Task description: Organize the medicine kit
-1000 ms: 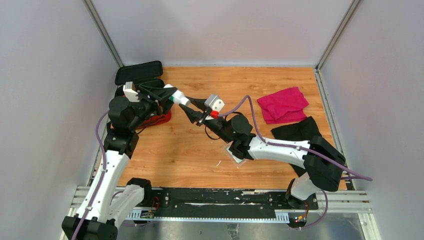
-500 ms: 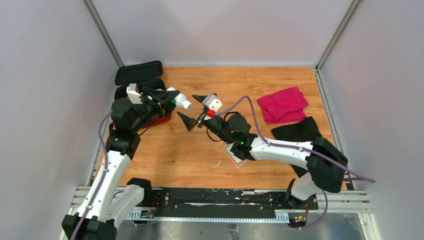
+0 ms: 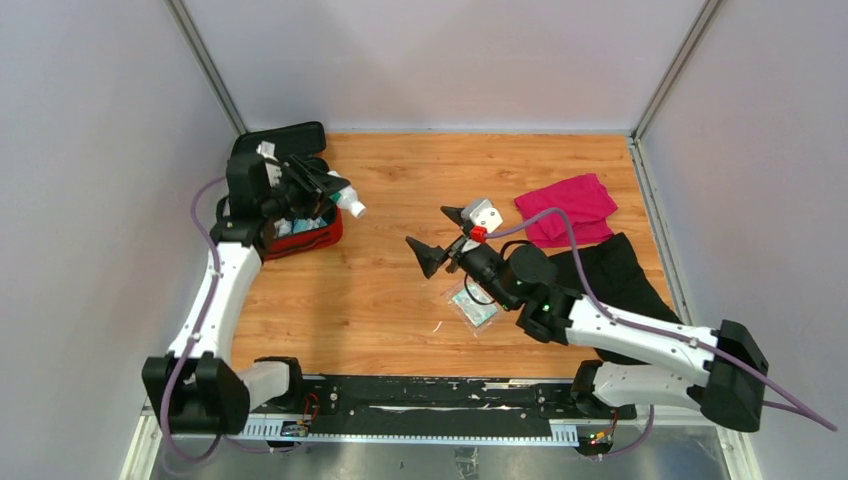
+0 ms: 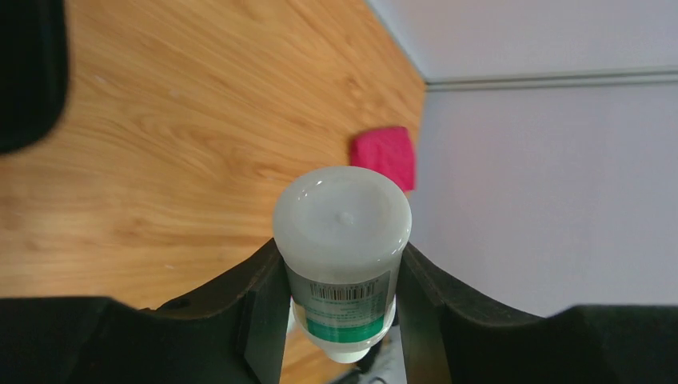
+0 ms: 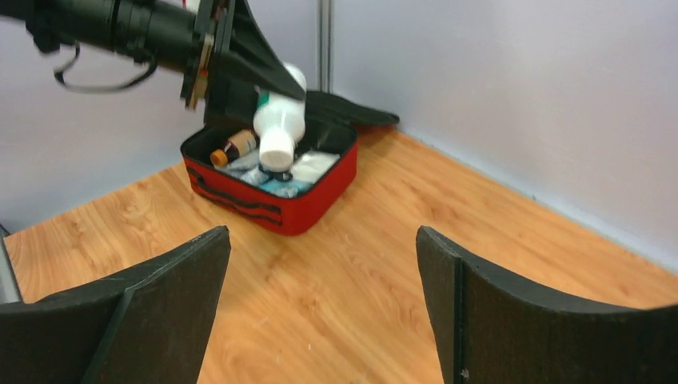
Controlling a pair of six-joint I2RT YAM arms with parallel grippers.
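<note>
Red fabric formed the walls of the medicine kit (image 3: 312, 238), which sat open in the far left corner of the wooden table (image 3: 400, 170). Its black-lined lid (image 3: 278, 143) was folded back toward the rear wall. Seen from the right wrist, the kit (image 5: 272, 210) held a small brown bottle with an orange cap (image 5: 228, 148) and some pale packets (image 5: 313, 166).

The left gripper (image 3: 335, 192) hung just above the kit, over its right-hand side. Its two black fingers (image 4: 260, 308) were clamped on the sides of a white plastic bottle (image 3: 347, 201). The bottle (image 4: 342, 248) had a green band and a barcode on its label. It was held tilted, with its capped end pointing out past the kit's right rim. It did not touch the case or its contents.

The right gripper (image 3: 447, 235) was well apart from the kit, near the middle of the table. Its fingers were spread wide with nothing between them, and they faced the kit (image 5: 321, 234).

A small clear packet (image 3: 473, 308) lay flat on the wood just in front of the right gripper. A magenta cloth (image 3: 566, 208) and a black cloth (image 3: 610, 265) lay crumpled on the right side of the table, touching each other.
</note>
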